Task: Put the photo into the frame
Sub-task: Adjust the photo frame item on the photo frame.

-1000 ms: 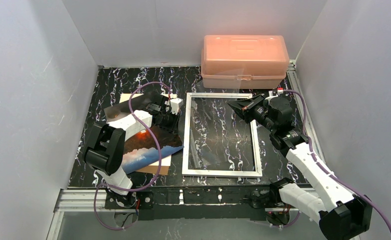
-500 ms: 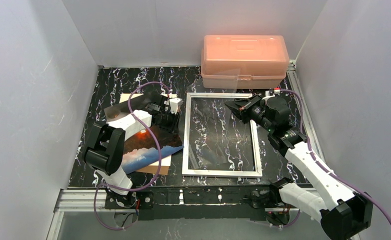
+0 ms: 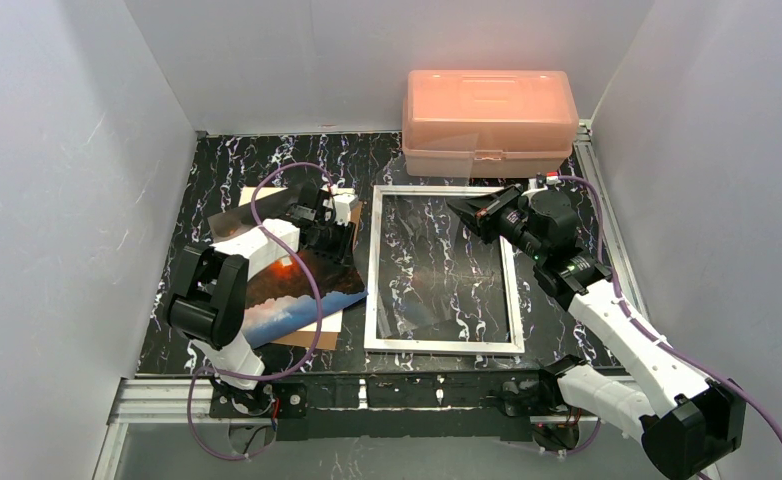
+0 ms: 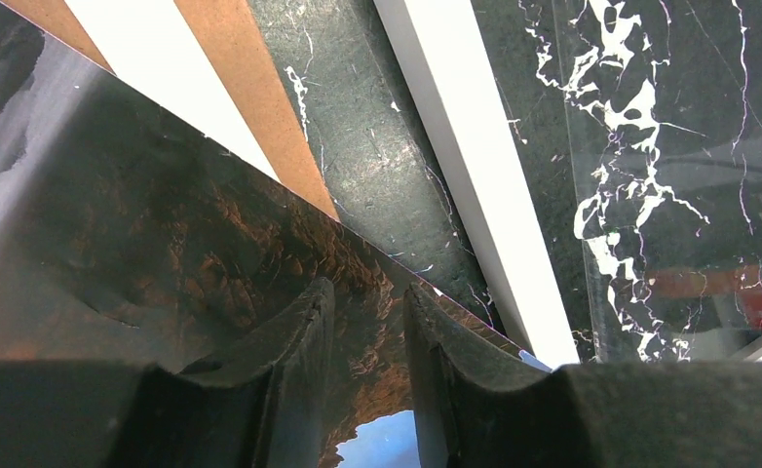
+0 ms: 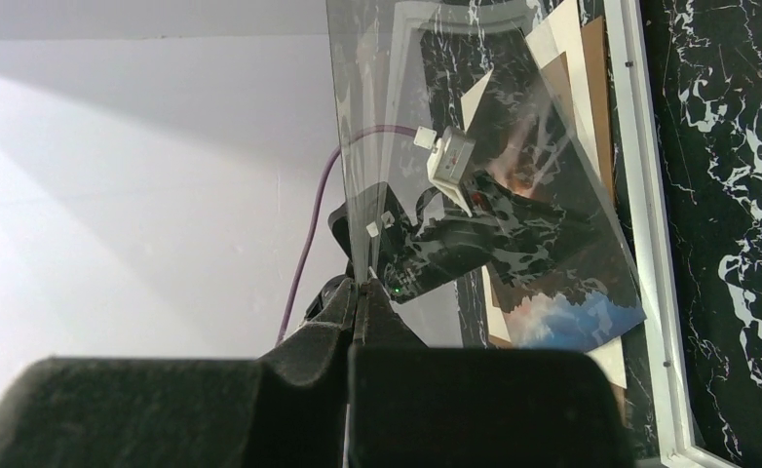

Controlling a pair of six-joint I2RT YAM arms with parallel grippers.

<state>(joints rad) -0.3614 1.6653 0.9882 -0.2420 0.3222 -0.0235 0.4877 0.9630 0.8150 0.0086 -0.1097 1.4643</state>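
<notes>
The photo (image 3: 287,290), dark clouds with an orange glow and a blue bottom, lies on the table left of the frame; it fills the lower left of the left wrist view (image 4: 163,224). My left gripper (image 3: 335,240) hovers low over its right edge, jaws (image 4: 367,292) a narrow gap apart with nothing between them. The white frame (image 3: 372,290) lies flat at centre, its left rail also in the left wrist view (image 4: 475,166). My right gripper (image 3: 464,212) is shut (image 5: 362,288) on the edge of the clear pane (image 5: 406,97), holding it tilted up over the frame.
A brown backing board (image 3: 312,340) and a white sheet (image 4: 153,58) lie under the photo. A pink plastic box (image 3: 487,110) stands at the back behind the frame. Grey walls close in on three sides.
My right gripper has shifted slightly left and farther with the pane. My left gripper has edged a little to the left over the photo.
</notes>
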